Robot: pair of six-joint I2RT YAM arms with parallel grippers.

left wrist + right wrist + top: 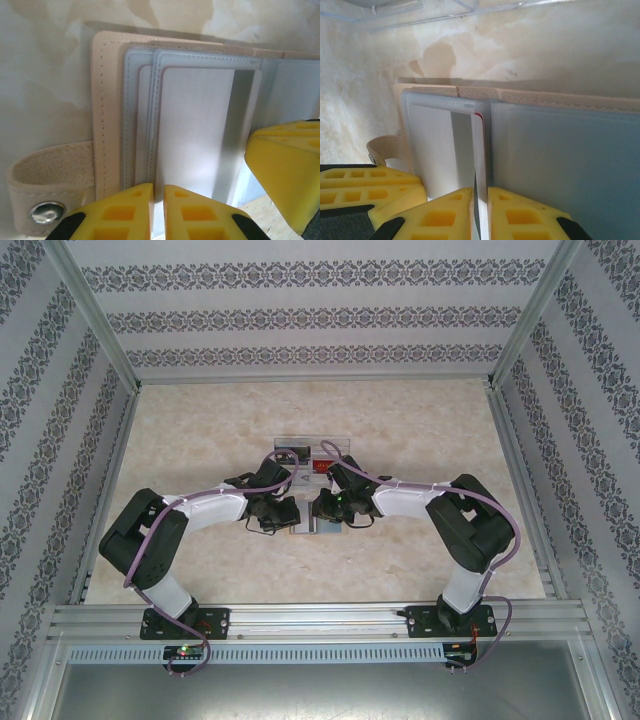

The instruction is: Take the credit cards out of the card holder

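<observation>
Two arms meet over the open tan card holder (pixel 107 100), which lies flat on the table (pixel 420 430) just in front of a clear box (pixel 305 452). At the holder's near edge the left gripper (pixel 157 192) is nipped down narrow on the lip of a clear sleeve (pixel 150 125), with a pale grey card (pixel 195 135) inside it. Just beside it, toward the holder's spine, the right gripper (pixel 480 195) is pinched on a thin leaf (pixel 479 160) seen edge-on, a red-edged card (pixel 481 116) at its far end. Whether that pinch has card or only plastic cannot be told. The likely risks are two. A pull that catches sleeve instead of card could drag or lift the whole light holder. With both sets of fingers crowded on one edge, one could also knock the other's hold loose.
</observation>
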